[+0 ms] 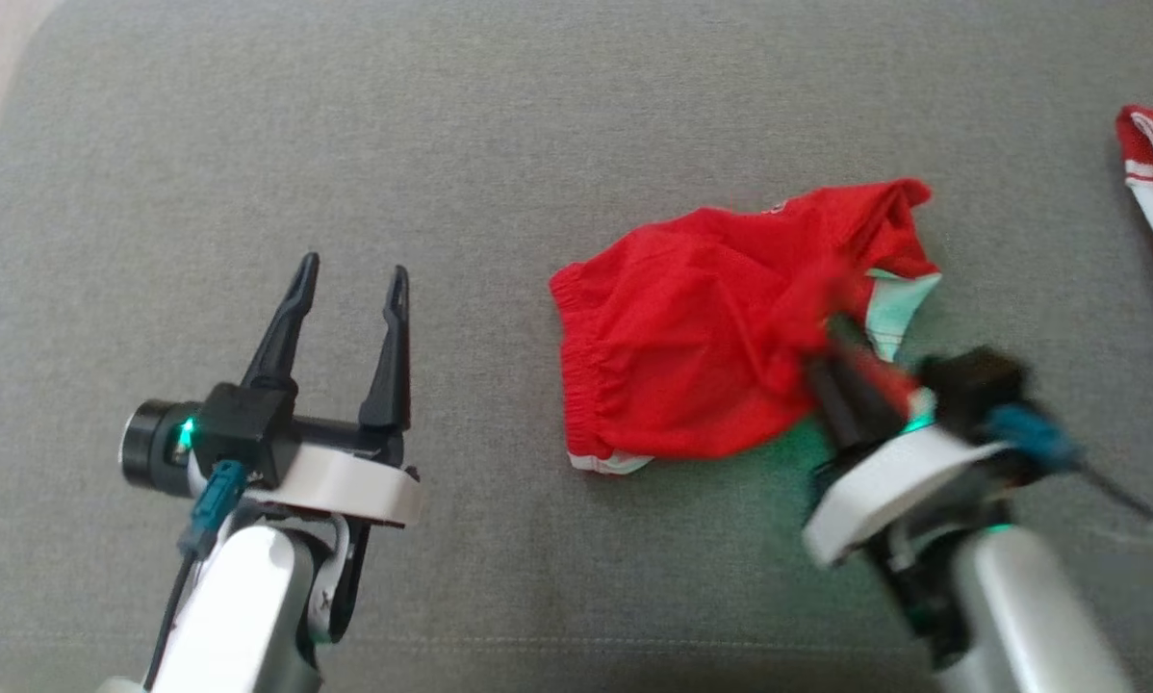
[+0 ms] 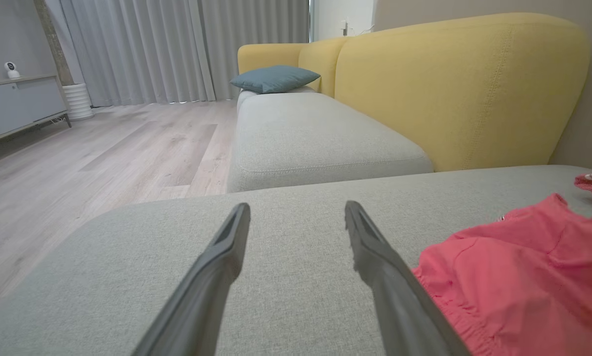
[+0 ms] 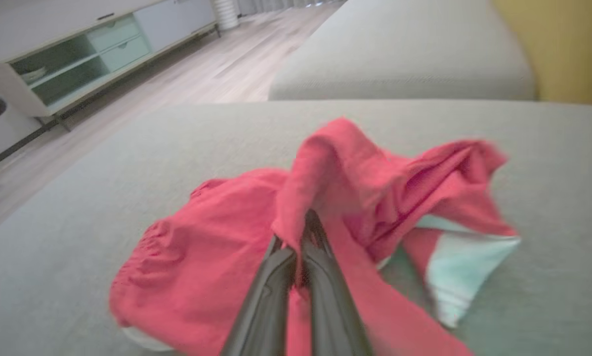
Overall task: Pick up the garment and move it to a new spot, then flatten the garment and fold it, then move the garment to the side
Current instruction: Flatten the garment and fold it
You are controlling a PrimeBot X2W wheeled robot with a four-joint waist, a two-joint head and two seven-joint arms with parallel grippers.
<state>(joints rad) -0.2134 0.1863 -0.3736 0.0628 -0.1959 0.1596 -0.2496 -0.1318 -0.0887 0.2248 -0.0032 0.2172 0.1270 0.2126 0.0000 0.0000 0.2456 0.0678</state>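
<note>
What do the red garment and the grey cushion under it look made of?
Red garment: thin, matte cloth, perhaps a light synthetic; it drapes in soft folds, with a gathered elastic edge. Grey cushion: matte woven upholstery fabric; a fine flecked weave and a stitched seam show.

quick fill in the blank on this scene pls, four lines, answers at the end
The right claw is ____ on the garment.
The left claw stands ____, holding nothing.
The garment is mostly ____ in colour.
The back of the sofa is ____.
Missing words: shut, open, red, yellow.
</note>
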